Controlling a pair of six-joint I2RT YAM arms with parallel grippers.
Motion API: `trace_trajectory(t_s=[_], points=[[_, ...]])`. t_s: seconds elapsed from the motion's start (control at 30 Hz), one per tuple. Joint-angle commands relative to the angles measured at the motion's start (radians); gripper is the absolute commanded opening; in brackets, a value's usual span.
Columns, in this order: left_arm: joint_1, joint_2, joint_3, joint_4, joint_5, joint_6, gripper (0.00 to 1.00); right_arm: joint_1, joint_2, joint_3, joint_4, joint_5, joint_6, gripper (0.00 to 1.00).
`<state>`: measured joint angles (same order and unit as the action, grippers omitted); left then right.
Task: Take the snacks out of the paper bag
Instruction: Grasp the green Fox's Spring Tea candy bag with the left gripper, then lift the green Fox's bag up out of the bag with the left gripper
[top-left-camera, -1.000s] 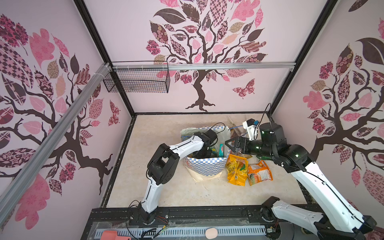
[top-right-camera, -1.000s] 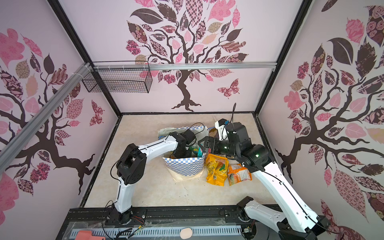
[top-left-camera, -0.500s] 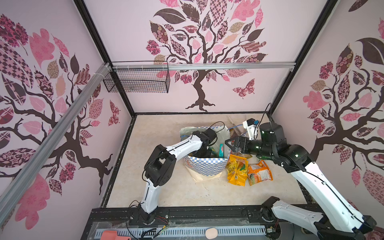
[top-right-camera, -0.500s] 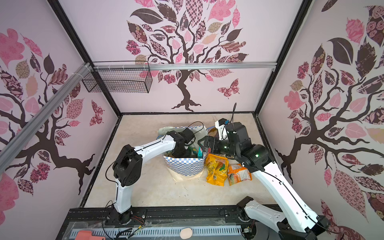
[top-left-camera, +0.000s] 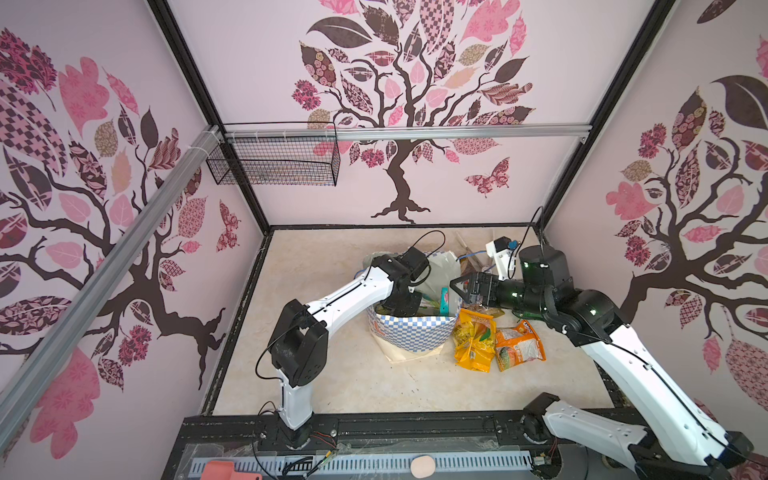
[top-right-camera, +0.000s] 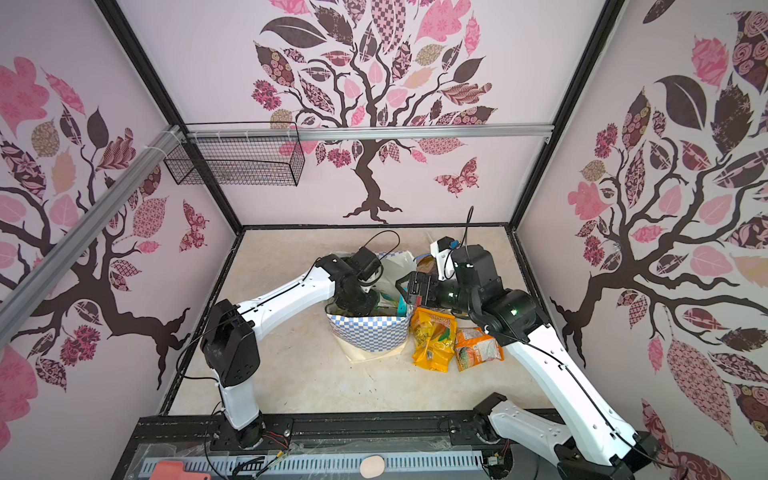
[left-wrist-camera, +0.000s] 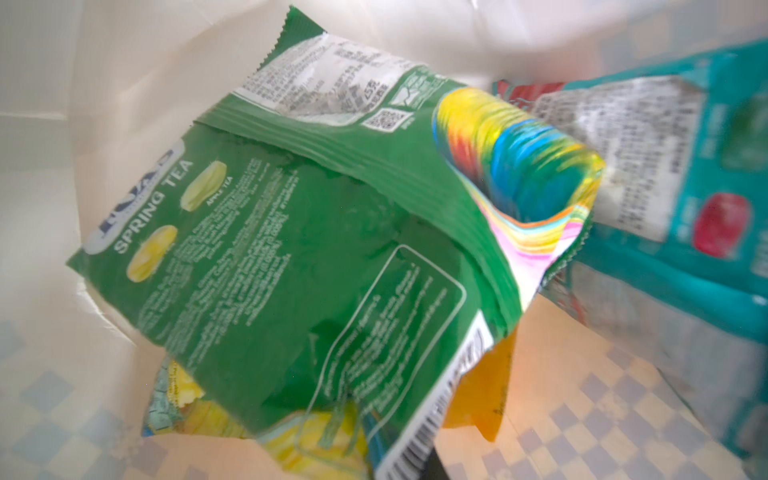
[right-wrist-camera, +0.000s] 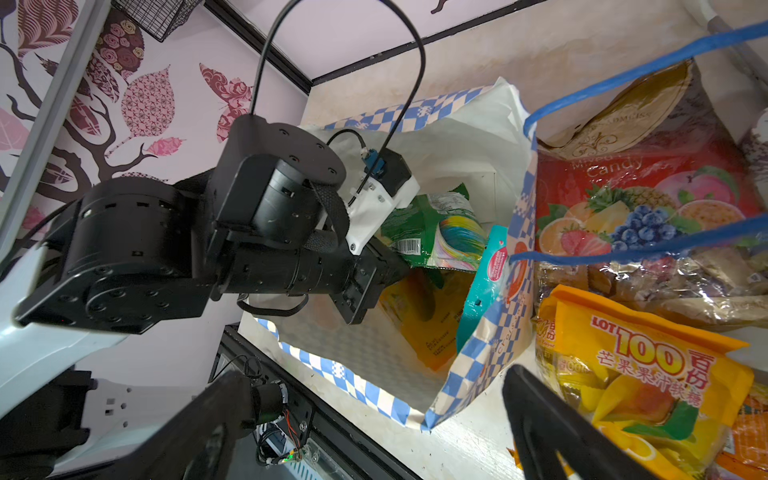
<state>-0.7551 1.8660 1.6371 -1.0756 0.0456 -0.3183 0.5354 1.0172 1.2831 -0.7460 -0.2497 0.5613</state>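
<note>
Lifting straight up looks best: the left gripper (right-wrist-camera: 392, 264), clamped on the green packet (left-wrist-camera: 291, 249) inside the paper bag (top-left-camera: 411, 332) near the table's (top-left-camera: 332, 374) middle, must clear the rim. The right gripper (top-left-camera: 457, 286) hovers beside it, jaws apart, above the yellow packet (top-left-camera: 473, 340) already out.

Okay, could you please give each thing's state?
paper bag, standing, open.
green packet, in the bag, gripped.
teal packet, in the bag.
yellow packet, out, beside bag.
orange packet, out, lying flat.
red packet, out, beside bag.
left hand, shut on green packet.
right hand, open, empty.
</note>
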Motion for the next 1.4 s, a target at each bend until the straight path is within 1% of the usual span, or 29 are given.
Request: trace_trajectory(t_s=[0.0, 0.2, 0.53, 0.77, 1.17, 1.37], points=[[-0.007, -0.074, 0.054, 0.027, 0.038, 0.012, 0.00, 0.007, -0.025, -0.005, 0.009, 0.015, 0.006, 1.00], [-0.007, -0.133, 0.080, 0.042, 0.036, 0.029, 0.00, 0.006, -0.028, -0.020, 0.023, 0.007, 0.007, 1.00], [-0.007, -0.168, 0.151, 0.035, 0.022, 0.048, 0.00, 0.006, -0.022, -0.032, 0.037, 0.004, 0.010, 1.00], [-0.007, -0.190, 0.172, 0.053, 0.013, 0.062, 0.00, 0.007, -0.019, -0.032, 0.036, 0.007, 0.008, 1.00], [-0.009, -0.274, 0.218, 0.110, 0.080, 0.082, 0.00, 0.006, -0.060, -0.064, 0.067, 0.041, 0.028, 1.00], [-0.020, -0.323, 0.202, 0.153, 0.078, 0.085, 0.00, 0.006, -0.072, -0.064, 0.084, 0.059, 0.029, 1.00]])
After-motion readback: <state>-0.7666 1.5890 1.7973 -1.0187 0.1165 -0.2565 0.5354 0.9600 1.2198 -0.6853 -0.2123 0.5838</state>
